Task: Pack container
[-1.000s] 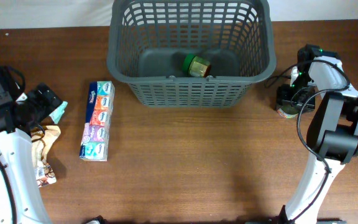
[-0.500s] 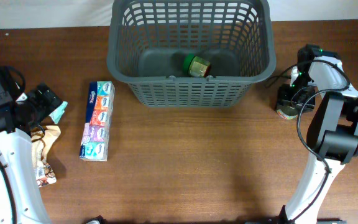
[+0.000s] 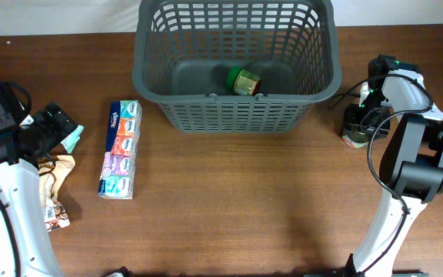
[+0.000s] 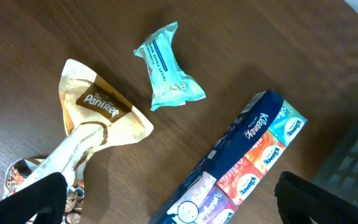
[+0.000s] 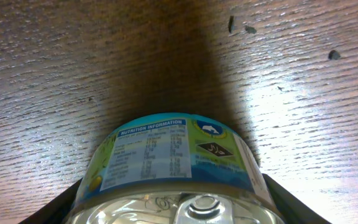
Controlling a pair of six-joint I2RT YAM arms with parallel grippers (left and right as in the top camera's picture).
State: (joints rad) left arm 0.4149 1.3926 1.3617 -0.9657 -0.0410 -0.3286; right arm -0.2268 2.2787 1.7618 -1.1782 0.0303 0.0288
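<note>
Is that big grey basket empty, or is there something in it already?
Not empty. The overhead view shows one small gold-brown jar with a green lid on the floor of the container. The rest of the floor looks bare.

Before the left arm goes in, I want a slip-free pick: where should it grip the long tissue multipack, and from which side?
Grip the tissue multipack across its narrow width at mid-length, coming straight down. It lies flat on the table with bare wood along both long sides. Held by one end, it would likely droop.
</note>
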